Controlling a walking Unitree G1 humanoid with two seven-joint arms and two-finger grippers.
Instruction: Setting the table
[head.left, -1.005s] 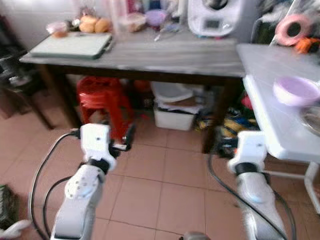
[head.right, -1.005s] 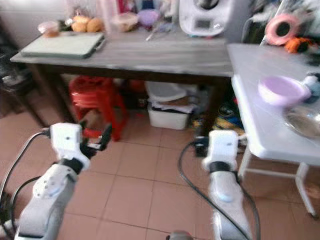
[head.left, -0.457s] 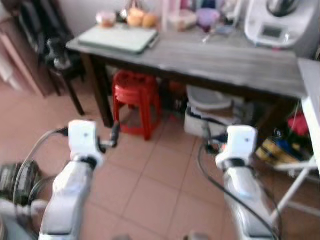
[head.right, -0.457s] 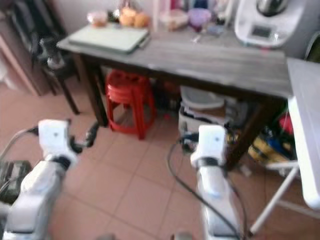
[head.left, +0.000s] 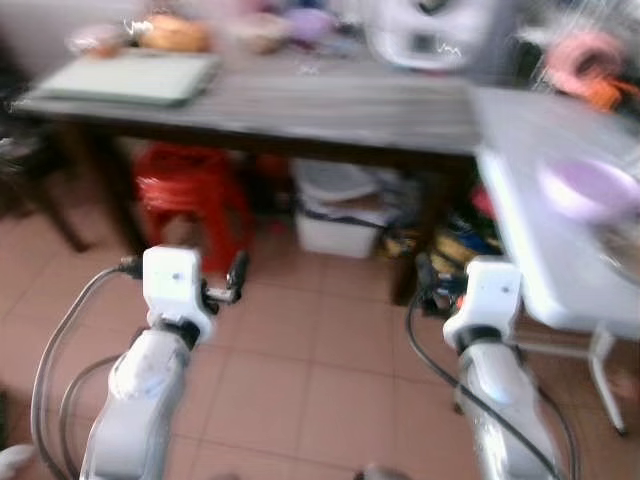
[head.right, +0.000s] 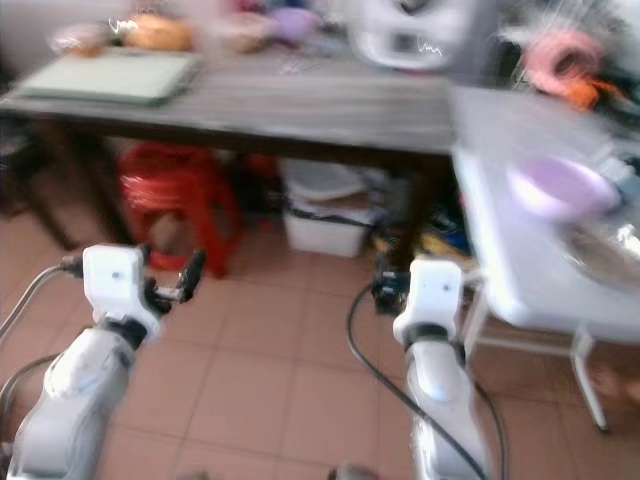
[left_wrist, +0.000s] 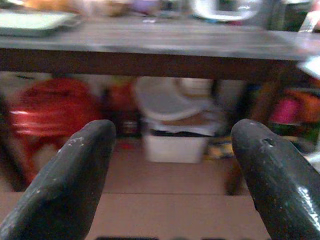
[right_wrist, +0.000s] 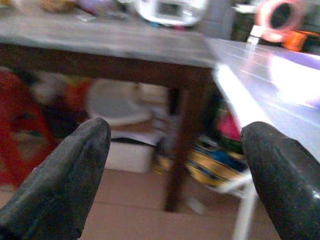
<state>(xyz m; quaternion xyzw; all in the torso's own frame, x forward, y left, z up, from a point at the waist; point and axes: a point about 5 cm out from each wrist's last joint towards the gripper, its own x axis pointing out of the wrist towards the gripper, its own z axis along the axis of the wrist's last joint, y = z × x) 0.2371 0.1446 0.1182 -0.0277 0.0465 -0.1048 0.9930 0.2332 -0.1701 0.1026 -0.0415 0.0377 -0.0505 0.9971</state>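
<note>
A pale purple bowl (head.left: 590, 188) sits on the white folding table (head.left: 520, 230) at my right, with a shiny metal dish (head.right: 605, 250) just nearer on the same top. Both arms are held low over the tiled floor, short of either table. My left gripper (left_wrist: 172, 150) is open with nothing between its fingers and faces the space under the dark wooden table (head.left: 330, 105). My right gripper (right_wrist: 175, 150) is open and bare too, facing that table's leg and the white table's edge. The picture is blurred.
On the wooden table lie a green board (head.left: 130, 78), bread, small bowls and a white appliance (head.left: 430, 35). Beneath it stand a red stool (head.left: 190, 190) and a white bin (head.left: 340, 225). A pink tape roll (head.left: 585, 55) is at the back right.
The whole view has swung back to the right, so the white table with the purple bowl is in sight again. Both arms keep the same pose, fingers still open.
</note>
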